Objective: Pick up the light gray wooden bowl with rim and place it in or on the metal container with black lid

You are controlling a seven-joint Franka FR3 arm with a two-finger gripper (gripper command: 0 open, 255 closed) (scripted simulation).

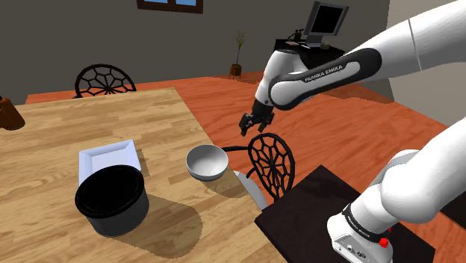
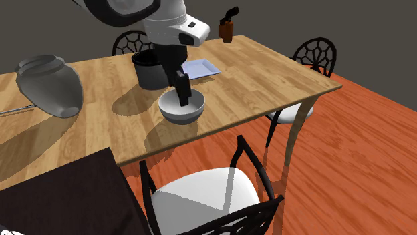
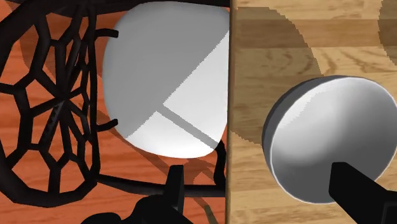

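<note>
The light grey bowl point(image 1: 207, 162) point(image 2: 182, 108) point(image 3: 331, 137) stands upright near the wooden table's edge. The dark round container with a black top point(image 1: 112, 199) point(image 2: 150, 69) sits farther in on the table, apart from the bowl. My gripper point(image 1: 249, 125) point(image 2: 182, 93) point(image 3: 261, 191) hangs open in the air above the table edge, beside and higher than the bowl. In the wrist view one finger point(image 3: 356, 189) lies over the bowl's rim and the other finger point(image 3: 175, 186) over the chair side of the edge. Nothing is held.
A flat white plate point(image 1: 110, 158) point(image 2: 200, 67) lies beside the container. A black wire-back chair with a white seat point(image 1: 270, 161) point(image 3: 168, 83) stands at the table edge under the gripper. A grey jar point(image 2: 50, 85) and a brown object point(image 2: 227, 30) stand on the table.
</note>
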